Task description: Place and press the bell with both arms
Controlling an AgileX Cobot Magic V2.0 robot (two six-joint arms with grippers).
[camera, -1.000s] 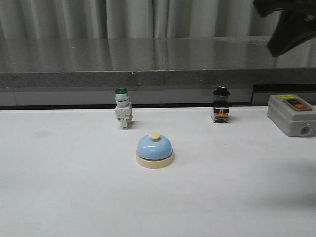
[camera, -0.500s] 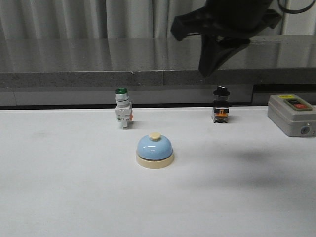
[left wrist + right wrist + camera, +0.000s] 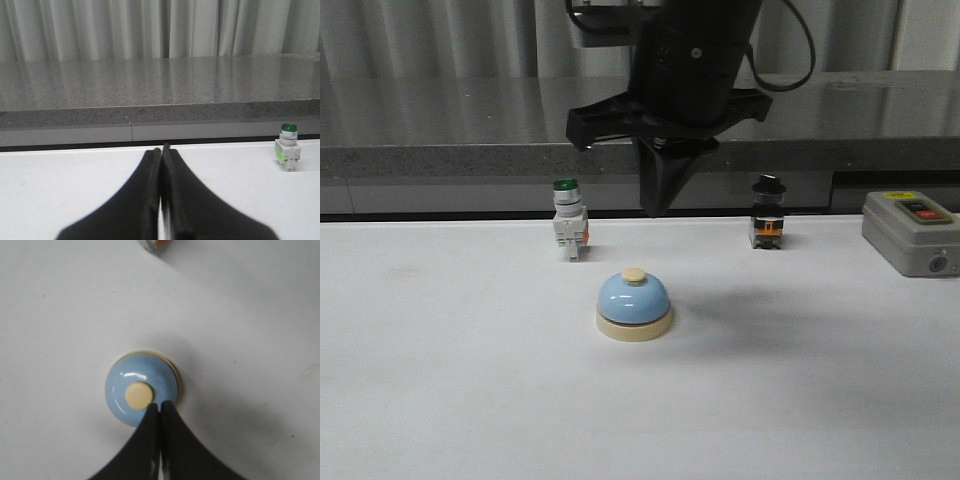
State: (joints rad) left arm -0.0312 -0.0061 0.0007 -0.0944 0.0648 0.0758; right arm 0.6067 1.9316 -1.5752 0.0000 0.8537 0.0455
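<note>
The desk bell (image 3: 633, 306) sits upright on the white table (image 3: 440, 380), directly under the right gripper (image 3: 655, 205), which hangs point-down above it with a clear gap of air between its tip and the cream knob (image 3: 634, 275). In the right wrist view the two fingers (image 3: 150, 440) are pressed together into a single blade with nothing held between them, and their shared tip lies just beside the knob (image 3: 138, 394), over the blue dome (image 3: 120, 385) and slightly off the knob's centre. The placing part of the task looks done, since the bell stands free on its base with no gripper on it; the step in hand appears to be the press, with the right arm lined up overhead. The left gripper (image 3: 161, 150) is likewise closed flat and empty, held level well above the table and well away from the bell, with the green-capped push-button switch (image 3: 287, 154) off to one side ahead of it. Beyond the right gripper's tip, towards the grey counter, stand that same switch (image 3: 568, 232) and a black-capped switch (image 3: 767, 225), one on each side; a grey box with red and black buttons (image 3: 910, 233) lies further out on the black-capped switch's side. The next move likely calls for a small sideways correction to bring the closed tip squarely over the knob, then a straight descent; a tip that lands on the dome could slide off or push the bell along.
</note>
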